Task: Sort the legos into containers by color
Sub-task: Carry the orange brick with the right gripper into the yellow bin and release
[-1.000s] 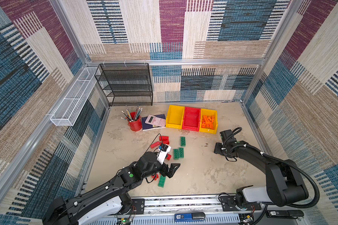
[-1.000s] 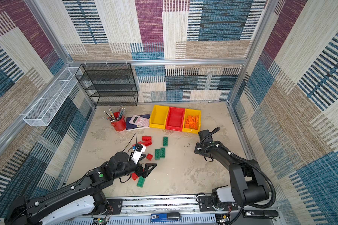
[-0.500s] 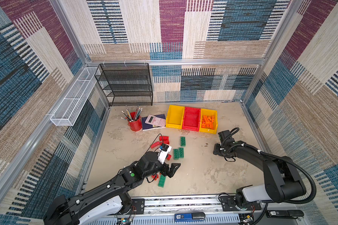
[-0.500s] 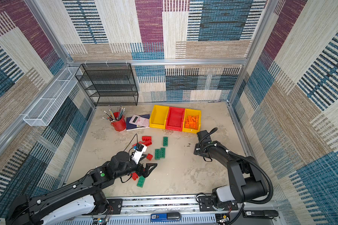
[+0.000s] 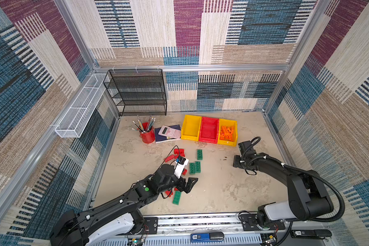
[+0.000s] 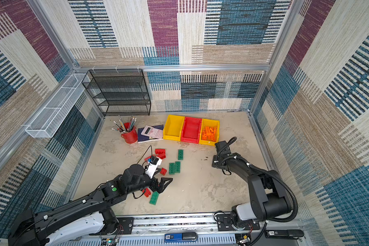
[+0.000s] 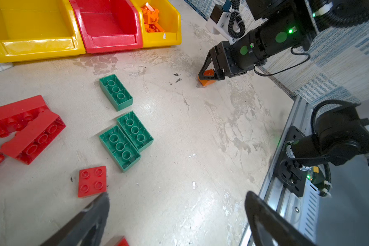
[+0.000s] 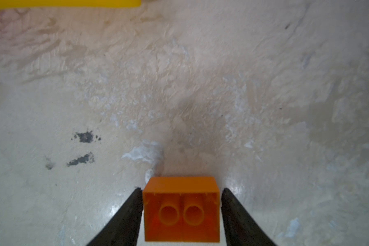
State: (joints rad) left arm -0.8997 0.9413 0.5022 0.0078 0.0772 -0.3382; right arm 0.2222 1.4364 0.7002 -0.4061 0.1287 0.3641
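Legos (image 5: 199, 154) part-sorted; right gripper (image 8: 181, 189) set on one orange brick (image 8: 181, 209) in front of the containers (image 6: 191, 140).

Orange brick lies on the table (image 5: 222, 191), hollow underside facing the wrist camera, near the front of the end yellow container (image 5: 228, 144) that holds the orange pieces (image 5: 228, 133); the short carry would explain this arm taking it. Jaws stand narrow, one at each side wall, placed to pinch across the brick's width; whether they clamp it yet cannot be told. Red container (image 5: 209, 141) and far yellow container (image 5: 190, 138) appear empty. Red bricks (image 5: 178, 151) and green bricks (image 5: 194, 167) lie loose farther out from the containers, toward the far yellow end. Left gripper (image 7: 177, 194) hangs wide and empty over that cluster, judged placed for the next pick; a red square brick (image 7: 92, 181) sits just beside one fingertip (image 7: 100, 204).
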